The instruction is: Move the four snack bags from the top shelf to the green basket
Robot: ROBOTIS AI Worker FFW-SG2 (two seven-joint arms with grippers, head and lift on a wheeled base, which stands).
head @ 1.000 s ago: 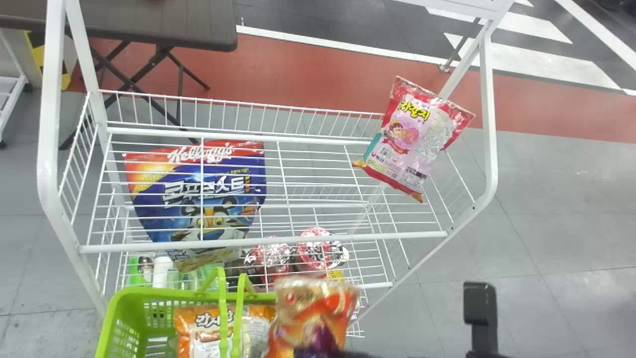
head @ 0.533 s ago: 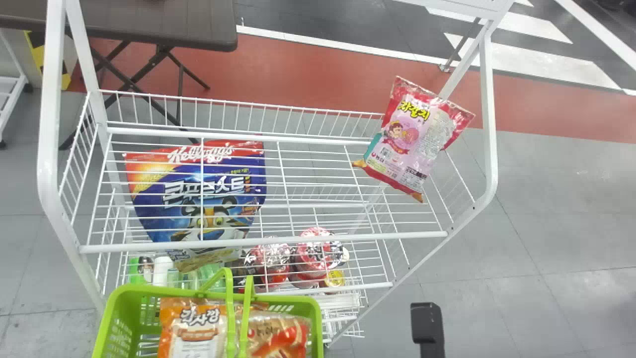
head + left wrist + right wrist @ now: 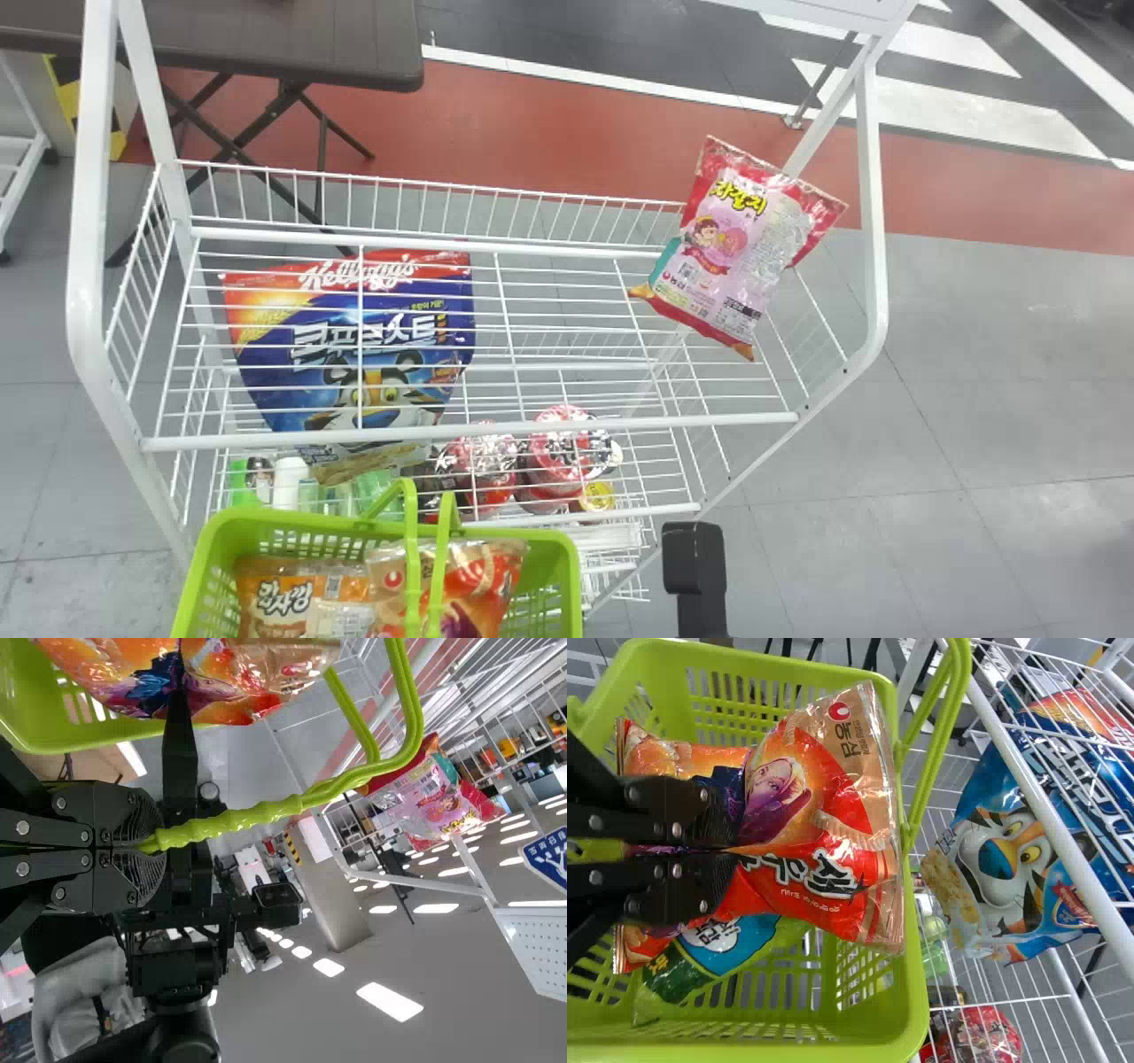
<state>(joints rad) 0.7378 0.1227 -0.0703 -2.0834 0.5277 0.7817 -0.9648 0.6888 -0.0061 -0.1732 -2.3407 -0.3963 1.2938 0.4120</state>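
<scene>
Orange-red bag (image 3: pixel 487 576) shifted left, crossed by handles (image 3: pixel 413 558), cereal pouch (image 3: pixel 390 354) beyond.

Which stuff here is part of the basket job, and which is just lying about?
Job:
green basket, handle in the left tool
red bag, pinched by the right tool
orange bag and blue-green bag, in the basket
pink bag, on the top shelf

Lying about:
blue cereal bag, below the top shelf
red tubs, lower down
brown table, behind
</scene>
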